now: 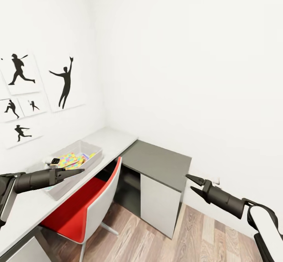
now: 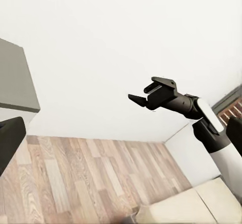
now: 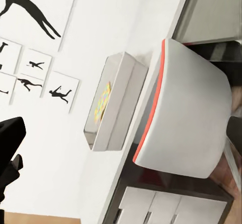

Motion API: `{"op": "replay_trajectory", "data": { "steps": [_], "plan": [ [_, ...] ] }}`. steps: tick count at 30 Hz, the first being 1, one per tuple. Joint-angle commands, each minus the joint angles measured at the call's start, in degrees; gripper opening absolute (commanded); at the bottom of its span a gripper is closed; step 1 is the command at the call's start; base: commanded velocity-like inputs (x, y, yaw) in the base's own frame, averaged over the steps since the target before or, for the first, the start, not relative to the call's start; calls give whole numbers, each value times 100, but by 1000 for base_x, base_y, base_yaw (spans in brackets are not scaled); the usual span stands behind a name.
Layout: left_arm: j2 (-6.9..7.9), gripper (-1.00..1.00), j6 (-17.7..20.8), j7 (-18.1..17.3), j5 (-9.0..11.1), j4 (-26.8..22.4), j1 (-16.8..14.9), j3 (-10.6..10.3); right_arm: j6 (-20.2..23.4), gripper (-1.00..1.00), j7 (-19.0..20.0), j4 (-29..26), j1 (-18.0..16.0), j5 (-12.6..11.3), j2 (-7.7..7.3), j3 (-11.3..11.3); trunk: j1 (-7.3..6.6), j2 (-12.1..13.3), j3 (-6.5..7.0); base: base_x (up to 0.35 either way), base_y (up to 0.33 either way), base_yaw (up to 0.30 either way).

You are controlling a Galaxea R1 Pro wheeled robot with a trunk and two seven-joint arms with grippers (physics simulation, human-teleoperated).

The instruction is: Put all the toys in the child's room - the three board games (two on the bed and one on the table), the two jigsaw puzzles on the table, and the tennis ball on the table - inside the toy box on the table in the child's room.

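Note:
The light grey toy box (image 1: 92, 149) stands on the table (image 1: 114, 138) against the left wall. Inside it lies a jigsaw puzzle (image 1: 72, 160) in yellow, blue, pink and green, with a bluish printed board game (image 1: 85, 156) beside it. The toy box (image 3: 121, 98) also appears in the right wrist view, a strip of puzzle colour showing inside. My left gripper (image 1: 80, 171) hovers over the box's near rim, open and empty. My right gripper (image 1: 192, 184) hangs open and empty beyond the dark grey corner section (image 1: 157, 162); the right gripper (image 2: 137, 99) also shows in the left wrist view. A bed corner (image 2: 201, 204) is visible.
A red and white chair (image 1: 88, 205) is pushed under the table just below the toy box. White drawer fronts (image 3: 161, 209) sit under the desk. Black silhouette posters (image 1: 65, 81) hang on the left wall. Wood floor (image 1: 157, 242) lies between my arms.

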Motion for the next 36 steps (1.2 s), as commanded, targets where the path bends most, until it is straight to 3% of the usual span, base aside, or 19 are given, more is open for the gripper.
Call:
{"op": "replay_trajectory", "data": {
  "steps": [1, 36],
  "plan": [
    [2, 100, 61, -23, -5, -2, -1, 2, 23, 100, 59, 3, -6, 59, 1, -6, 3, -8, -4, -6, 1, -275],
    [9, 100, 61, -23, -9, -2, -1, 13, 17, 100, 59, 155, -14, 59, 6, -7, 3, -8, 108, -39, 11, -274]
  ]
}}
